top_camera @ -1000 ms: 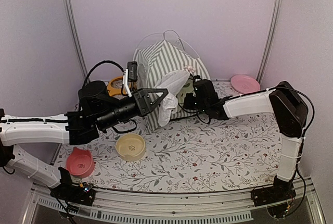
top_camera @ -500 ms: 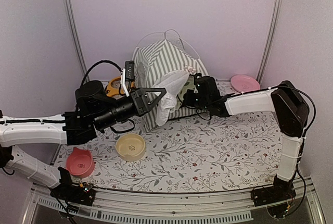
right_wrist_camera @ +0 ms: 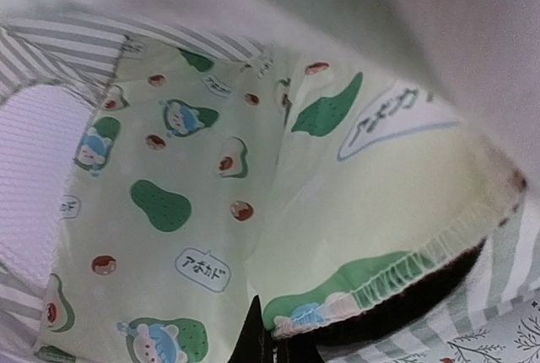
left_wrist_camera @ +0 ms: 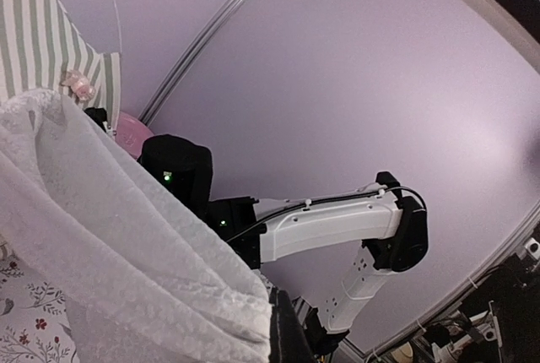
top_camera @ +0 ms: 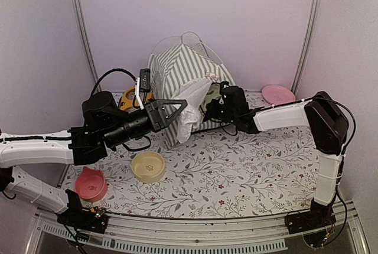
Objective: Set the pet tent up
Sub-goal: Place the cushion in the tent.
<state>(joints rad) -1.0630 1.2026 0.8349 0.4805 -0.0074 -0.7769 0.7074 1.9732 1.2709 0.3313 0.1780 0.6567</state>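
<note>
The pet tent (top_camera: 183,68), grey-green and white striped, stands at the back centre with thin white poles arching over its top. My left gripper (top_camera: 182,105) is shut on the sheer white lace door flap (top_camera: 196,95) and holds it aside to the left; the flap fills the left wrist view (left_wrist_camera: 110,236) beside the gripper (left_wrist_camera: 285,339). My right gripper (top_camera: 210,107) reaches into the door opening. In the right wrist view this gripper (right_wrist_camera: 272,342) is shut on the edge of the cream mat (right_wrist_camera: 211,211) printed with green shapes, with the striped tent wall (right_wrist_camera: 51,51) around it.
A yellow bowl (top_camera: 147,166) and a pink eared bowl (top_camera: 90,184) sit at front left on the floral cloth (top_camera: 248,171). A pink plate (top_camera: 278,94) lies at back right. An orange-yellow object (top_camera: 131,96) sits behind the left arm.
Both grippers have shifted slightly up and to the left. The lace flap is lifted a little higher, and the right gripper sits a bit deeper in the tent opening.
</note>
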